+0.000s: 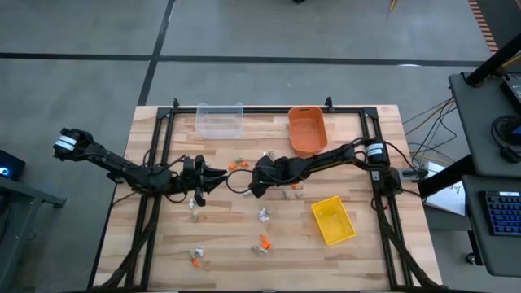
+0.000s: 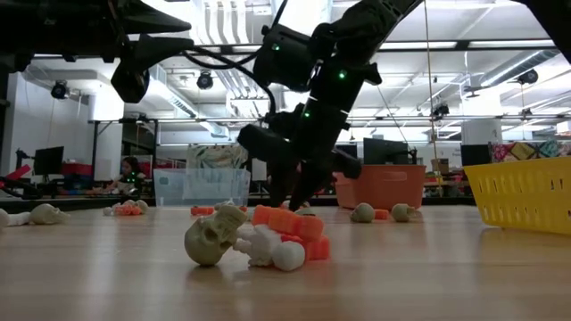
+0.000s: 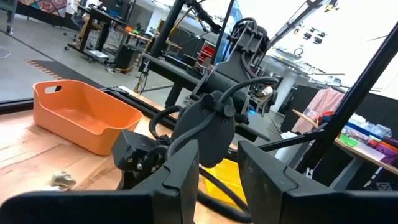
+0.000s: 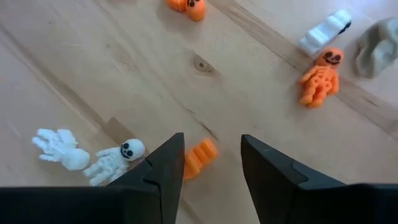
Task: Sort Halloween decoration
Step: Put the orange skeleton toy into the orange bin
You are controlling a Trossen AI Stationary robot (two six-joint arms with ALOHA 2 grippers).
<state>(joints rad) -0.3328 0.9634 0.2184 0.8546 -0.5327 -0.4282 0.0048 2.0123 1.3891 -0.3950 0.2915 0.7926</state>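
The right gripper (image 4: pixel 211 168) hangs low over the middle of the wooden table (image 1: pixel 244 244), its two dark fingers parted with a clear gap and a small orange trinket between them. The trinket (image 4: pixel 199 157) lies on the boards, free of the fingers. Beside it lie a white skeleton figure (image 4: pixel 115 160) and a second white skeleton (image 4: pixel 61 148); farther out are an orange skeleton (image 4: pixel 320 78), a white piece (image 4: pixel 326 31), a tan-grey lump (image 4: pixel 376 38) and an orange pumpkin-like piece (image 4: pixel 186 6).

The left gripper (image 3: pixel 217 177) hovers close by, facing the right arm; its fingers stand somewhat apart, and nothing seems to be held, though the view there is poor.

More of the Halloween decoration is scattered over the table: a tan skull (image 2: pixel 212 236) against orange and white pieces in the near foreground of the low view, and small clusters towards the front edge (image 1: pixel 198 258).

At the far edge stand a clear bin (image 1: pixel 220 120) and an orange bin (image 1: pixel 307 130); a yellow bin (image 1: pixel 333 220) sits on the right.
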